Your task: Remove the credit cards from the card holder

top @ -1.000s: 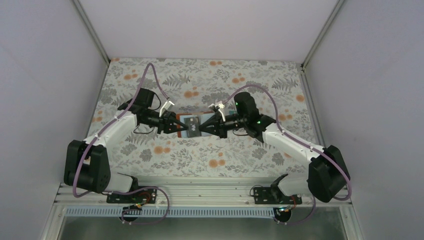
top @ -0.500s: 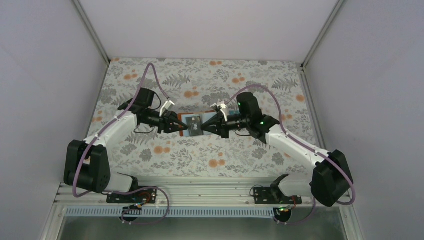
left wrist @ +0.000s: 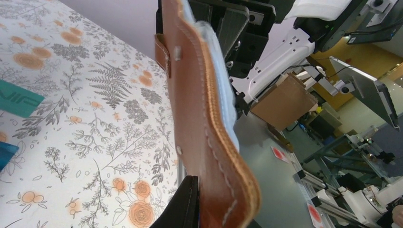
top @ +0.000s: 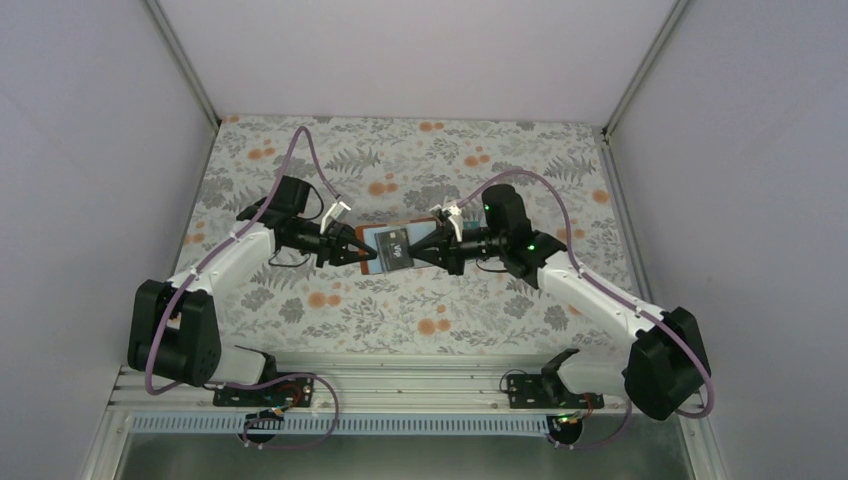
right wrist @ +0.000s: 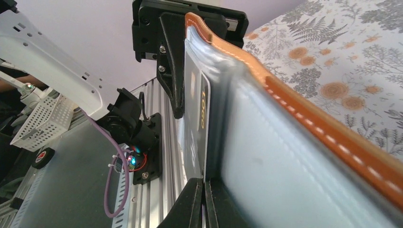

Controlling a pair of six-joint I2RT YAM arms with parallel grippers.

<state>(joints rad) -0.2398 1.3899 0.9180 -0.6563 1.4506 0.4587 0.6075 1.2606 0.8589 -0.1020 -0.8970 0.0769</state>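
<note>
- holding the card holder [left wrist: 204, 118] up off the bench [top: 450, 160], mid-scene, strung between the two arms.
- pinching its left end with the left gripper [top: 357, 250], fingers pressed together on the brown leather, one finger flat against the stitched outer face in the wrist view.
- clamping from the right with the right gripper [top: 421, 249], fingers pressed tight on what looks like the edge of the black card [right wrist: 196, 118]; cannot tell whether a lip of the pale inner pocket is caught as well.
- finding that black card partly tucked in its pocket, gold letters showing along one side.
- counting two cards already out: the teal card [left wrist: 19, 97] and the blue card [left wrist: 4, 154], flat on the bench below the holder, near each other but apart, the blue one cut off by the frame edge; the teal one partly visible from the top view.
- seeing no pink card in any view; cannot tell whether it sits deeper in the holder or lies hidden under an arm.
- judging the task about half done: two out, the black one gripped but not yet free, the pink one unaccounted for.
- likely needing a firm hold on the left and a straight pull to the right, so the card slides out without dragging the holder along.
</note>
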